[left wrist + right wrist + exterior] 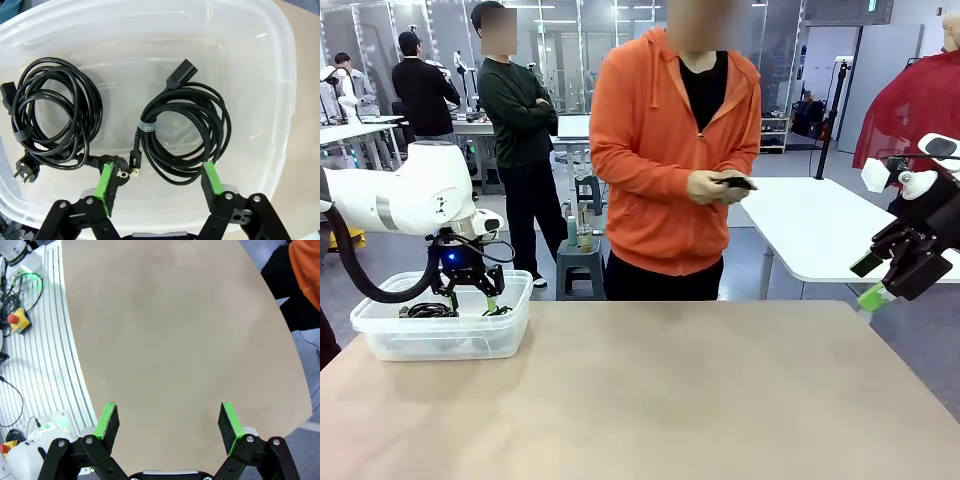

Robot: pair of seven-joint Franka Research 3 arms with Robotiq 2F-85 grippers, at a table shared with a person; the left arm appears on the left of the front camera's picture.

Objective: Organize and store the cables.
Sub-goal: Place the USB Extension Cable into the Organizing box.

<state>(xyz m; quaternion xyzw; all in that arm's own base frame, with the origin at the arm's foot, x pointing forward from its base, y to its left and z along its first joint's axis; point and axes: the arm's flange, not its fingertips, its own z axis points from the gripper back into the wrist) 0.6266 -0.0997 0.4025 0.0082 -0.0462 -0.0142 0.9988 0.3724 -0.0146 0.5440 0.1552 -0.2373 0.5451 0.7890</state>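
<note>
Two coiled black cables lie in the clear plastic bin (280,75): a thin one with a round mains plug (52,117) and a braided one with a grey tie band (187,132). My left gripper (160,180) hangs open just above the braided coil, its green pads either side of the coil's near edge, holding nothing. From the front, that gripper (465,296) dips into the bin (445,335) at the table's left, where the cables (430,310) show through the wall. My right gripper (170,422) is open and empty, raised off the table's right edge (895,270).
The person in an orange hoodie (670,150) stands at the far side, both hands around a small dark object (732,184) at chest height. The tan tabletop (700,390) stretches bare between the bin and the right arm. Other people and tables stand behind.
</note>
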